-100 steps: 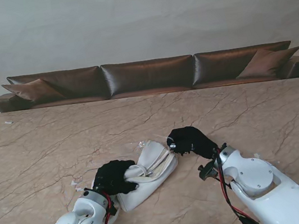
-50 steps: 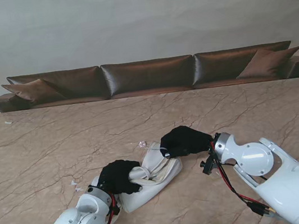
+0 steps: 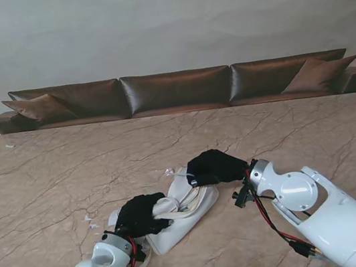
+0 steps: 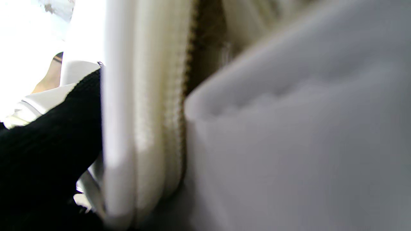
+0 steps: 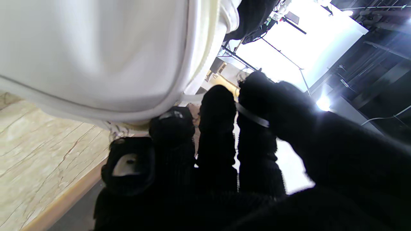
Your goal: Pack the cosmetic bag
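Marble tabletop [image 3: 50, 181] stretched out before me, and the white cosmetics bag [image 3: 184, 208] lay on it close to my stand, a little toward seven o'clock of the table's middle. My left hand [image 3: 140, 214], in its black glove, was at the bag's seven o'clock end, its fingers curled around a bunched fold of the white fabric. My right hand [image 3: 214, 166], gloved the same, sat at the bag's two o'clock corner, fingers bent down onto the rim. From my right wrist the fingertips [image 5: 171, 123] were pressed against the bag's rounded piped edge [image 5: 96, 110], with a thin pale strap crossing two of the fingers; whether they truly pinched the edge or only leaned on it I could not tell. From my left wrist the cream zipper [image 4: 179, 96] ran close past the lens, blurred. A brown sofa [image 3: 178, 89] stood beyond the table's twelve o'clock edge.
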Available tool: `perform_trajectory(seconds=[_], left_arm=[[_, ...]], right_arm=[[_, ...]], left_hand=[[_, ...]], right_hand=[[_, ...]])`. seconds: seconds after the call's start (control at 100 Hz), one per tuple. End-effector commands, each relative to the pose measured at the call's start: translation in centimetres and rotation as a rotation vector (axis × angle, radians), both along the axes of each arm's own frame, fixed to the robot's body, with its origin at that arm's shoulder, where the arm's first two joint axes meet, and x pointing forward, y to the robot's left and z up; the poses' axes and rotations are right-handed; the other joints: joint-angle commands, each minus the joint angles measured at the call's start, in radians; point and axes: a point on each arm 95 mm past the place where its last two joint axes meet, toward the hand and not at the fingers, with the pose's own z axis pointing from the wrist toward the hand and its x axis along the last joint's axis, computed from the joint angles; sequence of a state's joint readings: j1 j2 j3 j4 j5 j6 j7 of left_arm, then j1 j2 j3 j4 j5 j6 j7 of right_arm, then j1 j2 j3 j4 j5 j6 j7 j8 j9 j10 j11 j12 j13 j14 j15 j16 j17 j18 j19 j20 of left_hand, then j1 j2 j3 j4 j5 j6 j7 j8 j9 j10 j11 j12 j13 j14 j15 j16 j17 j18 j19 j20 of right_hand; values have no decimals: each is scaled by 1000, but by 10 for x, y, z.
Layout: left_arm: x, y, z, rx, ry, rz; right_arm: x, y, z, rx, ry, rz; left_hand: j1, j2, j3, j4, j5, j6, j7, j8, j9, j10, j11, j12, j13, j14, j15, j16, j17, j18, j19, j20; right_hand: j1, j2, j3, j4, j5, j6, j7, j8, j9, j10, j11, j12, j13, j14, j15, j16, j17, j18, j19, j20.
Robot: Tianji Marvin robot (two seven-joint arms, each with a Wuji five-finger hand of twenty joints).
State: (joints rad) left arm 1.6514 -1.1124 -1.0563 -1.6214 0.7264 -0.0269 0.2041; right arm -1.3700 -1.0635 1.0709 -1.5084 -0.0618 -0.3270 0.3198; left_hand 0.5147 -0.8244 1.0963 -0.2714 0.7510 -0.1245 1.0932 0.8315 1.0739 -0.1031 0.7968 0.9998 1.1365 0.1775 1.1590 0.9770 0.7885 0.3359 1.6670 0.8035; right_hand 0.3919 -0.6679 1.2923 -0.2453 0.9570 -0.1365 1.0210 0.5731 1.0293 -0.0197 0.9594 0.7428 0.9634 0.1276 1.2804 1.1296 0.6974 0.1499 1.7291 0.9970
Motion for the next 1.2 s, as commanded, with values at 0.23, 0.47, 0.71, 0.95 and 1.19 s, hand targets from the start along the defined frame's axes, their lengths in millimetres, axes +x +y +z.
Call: perform_trajectory(seconds=[0.23,0.47,0.71,0.95,1.19], left_arm=[[-13,-16,-20,75,136,-53],[-13,-22,-21,61,161,-54],[-15,-23,-22,44,162,-69],[-13,-10,-23,22,97,-63],[-11,-1,-23,21,80,-61]], right_arm=[[-3,27,14,-103,-136,120],[-5,36,27,-251,-232,238],[-6,34,14,-211,-210,243],[-12,16,15,-249,-286,130],[-20,0,22,-280,-382,39]], left_hand=[[68,51,320,93,140,-179,43,20,159,-158,219,14,133,-99,247,-47,86,11,131,-57],[58,42,335,98,138,-164,56,-24,173,-159,221,2,133,-106,277,-81,107,14,143,-84],[63,71,299,93,115,-164,59,-36,155,-163,216,12,130,-106,256,-88,81,5,132,-88],[74,96,259,81,98,-189,54,-19,136,-171,201,32,125,-102,200,-75,47,-5,110,-81],[87,111,234,71,96,-205,41,9,123,-174,193,56,111,-97,160,-40,17,-4,85,-64]], right_hand=[[13,-34,19,8,11,-201,14,-72,21,-13,-126,-76,19,14,-88,-14,41,-18,61,23],[-6,-38,16,17,17,-233,10,-101,89,-18,-259,-216,76,-4,-121,-54,100,-28,57,-2],[-2,-19,-9,4,-4,-221,-2,-127,76,-6,-297,-296,43,0,-163,-80,66,-22,33,-9],[-107,-19,-132,-1,-117,-156,-84,-212,-50,-19,-264,-267,-55,-23,-223,-92,-5,-39,-7,8],[-242,-17,-293,88,-193,-62,-373,-72,-196,-41,-312,-279,-183,-53,-416,-157,-124,-31,-140,24]])
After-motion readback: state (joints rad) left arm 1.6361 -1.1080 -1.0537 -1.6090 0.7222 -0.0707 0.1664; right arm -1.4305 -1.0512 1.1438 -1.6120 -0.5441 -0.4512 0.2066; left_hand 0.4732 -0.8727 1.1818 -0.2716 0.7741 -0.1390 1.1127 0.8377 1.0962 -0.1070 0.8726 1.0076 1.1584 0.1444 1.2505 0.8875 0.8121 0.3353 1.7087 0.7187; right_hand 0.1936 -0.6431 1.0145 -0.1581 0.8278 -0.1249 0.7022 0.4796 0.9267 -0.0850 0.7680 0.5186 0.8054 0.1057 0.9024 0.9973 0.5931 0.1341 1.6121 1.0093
